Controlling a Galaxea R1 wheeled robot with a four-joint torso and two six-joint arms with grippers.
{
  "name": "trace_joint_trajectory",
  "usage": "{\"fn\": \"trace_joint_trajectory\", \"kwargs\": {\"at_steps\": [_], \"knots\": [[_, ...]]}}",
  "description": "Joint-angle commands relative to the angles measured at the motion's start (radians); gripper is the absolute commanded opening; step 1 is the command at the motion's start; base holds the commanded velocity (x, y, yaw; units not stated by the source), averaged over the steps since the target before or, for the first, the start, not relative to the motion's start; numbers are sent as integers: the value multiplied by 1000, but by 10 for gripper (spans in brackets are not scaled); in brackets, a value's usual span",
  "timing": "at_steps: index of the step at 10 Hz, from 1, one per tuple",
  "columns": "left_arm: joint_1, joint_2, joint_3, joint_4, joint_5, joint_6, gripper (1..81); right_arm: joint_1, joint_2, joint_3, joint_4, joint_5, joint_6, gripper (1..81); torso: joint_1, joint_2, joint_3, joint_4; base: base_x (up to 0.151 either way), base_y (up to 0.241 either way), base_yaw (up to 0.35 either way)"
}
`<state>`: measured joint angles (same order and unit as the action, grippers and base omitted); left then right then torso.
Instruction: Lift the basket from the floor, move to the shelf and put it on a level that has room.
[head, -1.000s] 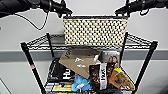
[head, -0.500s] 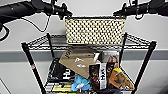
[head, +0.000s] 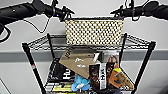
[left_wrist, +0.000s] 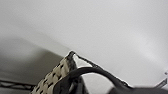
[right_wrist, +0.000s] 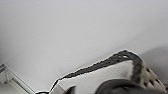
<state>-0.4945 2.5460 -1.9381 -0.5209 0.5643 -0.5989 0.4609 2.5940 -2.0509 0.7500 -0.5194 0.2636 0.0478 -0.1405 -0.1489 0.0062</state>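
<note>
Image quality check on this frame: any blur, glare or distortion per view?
Head view: soft overall, basket weave readable, clutter on the lower tier smeared; the shelf posts splay outward, wide-angle look; no glare. Left wrist view: basket rim and a dark loop up close are blurred against a plain grey wall. Right wrist view: equally soft, white lining bright, not blown out.

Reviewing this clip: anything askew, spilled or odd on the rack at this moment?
The basket sits level over the top tier, an arm at each end. The lower tier looks disorderly: a cardboard piece lies tilted across leaning packages. Nothing looks spilled or broken.
</note>
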Motion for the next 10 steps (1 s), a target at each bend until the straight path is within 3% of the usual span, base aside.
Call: {"fn": "trace_joint_trajectory", "kwargs": {"at_steps": [1,4,10], "knots": [[-163,8,13,9,14,8,811,127,-33,61,-12,-50,-1,811,0,0,0,0,0,0,0],[-190,-35,60,2,13,8,811,158,-113,150,6,-34,0,811,0,0,0,0,0,0,0],[-255,-231,244,2,8,-2,811,213,-295,318,40,-36,2,811,2,1,-1,0,0,0,0]]}}
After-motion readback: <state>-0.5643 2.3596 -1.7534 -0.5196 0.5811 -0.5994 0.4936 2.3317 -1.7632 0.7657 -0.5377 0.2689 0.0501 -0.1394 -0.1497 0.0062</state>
